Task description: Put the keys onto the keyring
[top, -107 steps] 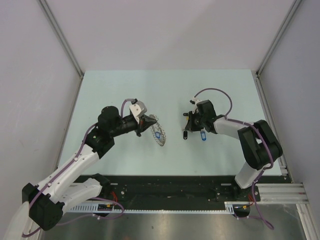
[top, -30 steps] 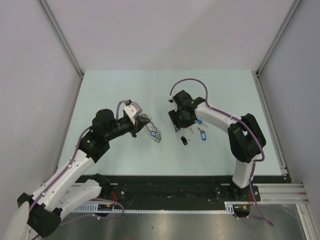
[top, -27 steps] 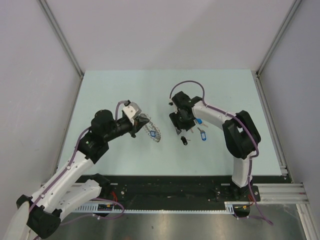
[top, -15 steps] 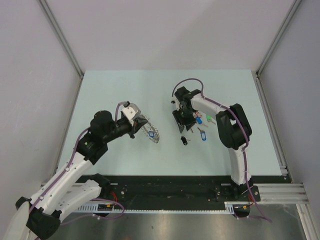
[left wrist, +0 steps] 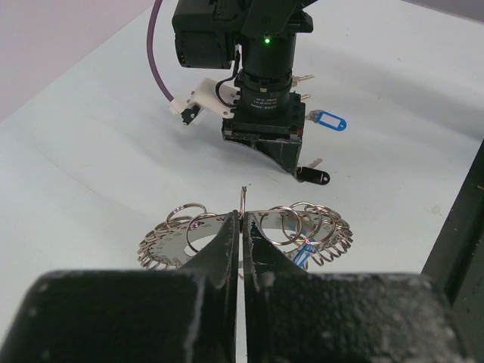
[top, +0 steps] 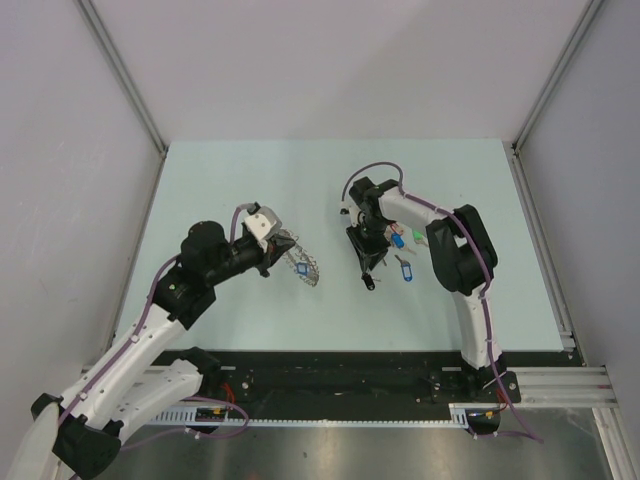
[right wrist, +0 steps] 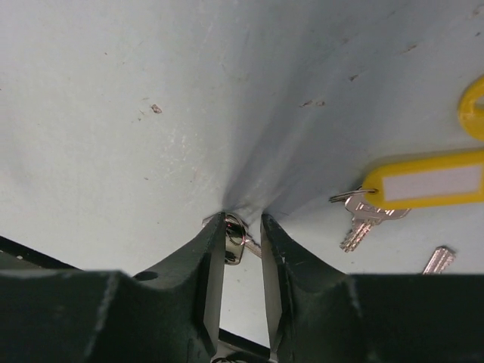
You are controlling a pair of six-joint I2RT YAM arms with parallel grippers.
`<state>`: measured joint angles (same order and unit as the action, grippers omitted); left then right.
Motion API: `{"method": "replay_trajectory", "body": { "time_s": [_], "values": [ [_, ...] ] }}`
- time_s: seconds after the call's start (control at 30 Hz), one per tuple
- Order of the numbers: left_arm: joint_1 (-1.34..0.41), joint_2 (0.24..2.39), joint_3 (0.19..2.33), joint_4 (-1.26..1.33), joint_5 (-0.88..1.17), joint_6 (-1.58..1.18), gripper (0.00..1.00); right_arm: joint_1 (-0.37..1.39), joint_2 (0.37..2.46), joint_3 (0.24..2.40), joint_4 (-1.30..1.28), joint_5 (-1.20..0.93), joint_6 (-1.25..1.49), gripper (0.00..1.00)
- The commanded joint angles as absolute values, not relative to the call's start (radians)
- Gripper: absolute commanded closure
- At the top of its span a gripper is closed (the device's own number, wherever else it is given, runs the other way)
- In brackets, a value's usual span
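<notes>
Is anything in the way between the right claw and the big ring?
No, nothing visible. Only bare table lies between the right gripper, down by the black key, and the keyring pinched in the left gripper.

Top view: illumination is even and diffuse, from overhead. The pale table (top: 250, 170) reads bright; shadows on it are faint and soft-edged.

Left wrist view: the left hand (left wrist: 242, 219) is dark and out of focus at the near edge. The keyring (left wrist: 172, 243) carries small glints. A green indicator lamp (left wrist: 266, 39) glows farther off.

Right wrist view: the right hand (right wrist: 242, 223) is blurred. A soft grey shadow fans across the table from its fingertips.
</notes>
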<state>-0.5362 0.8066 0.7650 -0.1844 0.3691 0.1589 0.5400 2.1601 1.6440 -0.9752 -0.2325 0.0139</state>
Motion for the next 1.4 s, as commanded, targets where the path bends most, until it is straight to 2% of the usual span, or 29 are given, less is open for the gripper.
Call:
{"method": "replay_trajectory", "body": {
  "time_s": [0.0, 0.23, 0.47, 0.73, 0.9, 1.17, 1.37],
  "values": [
    [-0.529, 0.801, 0.807, -0.147, 0.379, 0.178, 1.0, 0.545, 2.191, 1.674, -0.991, -0.268, -0.02, 0.72],
    [-0.531, 0.804, 0.807, -0.144, 0.383, 0.175, 1.0, 0.546, 2.191, 1.675, -0.982, -0.27, -0.021, 0.82],
    [-0.531, 0.81, 0.805, -0.143, 0.391, 0.17, 1.0, 0.549, 2.148, 1.663, -0.957, -0.249, -0.023, 1.0],
    [-0.531, 0.822, 0.805, -0.137, 0.406, 0.164, 1.0, 0.586, 1.974, 1.568, -0.864, -0.175, -0.021, 1.0],
    [-0.531, 0.824, 0.808, -0.144, 0.413, 0.182, 1.0, 0.623, 1.838, 1.465, -0.721, -0.111, -0.009, 1.0],
    [-0.532, 0.85, 0.841, -0.175, 0.452, 0.225, 1.0, 0.709, 1.513, 1.263, -0.441, -0.026, -0.012, 1.0],
    [-0.531, 0.865, 0.91, -0.198, 0.495, 0.248, 1.0, 0.735, 1.251, 1.054, -0.181, -0.066, -0.02, 1.0]
  ]
}}
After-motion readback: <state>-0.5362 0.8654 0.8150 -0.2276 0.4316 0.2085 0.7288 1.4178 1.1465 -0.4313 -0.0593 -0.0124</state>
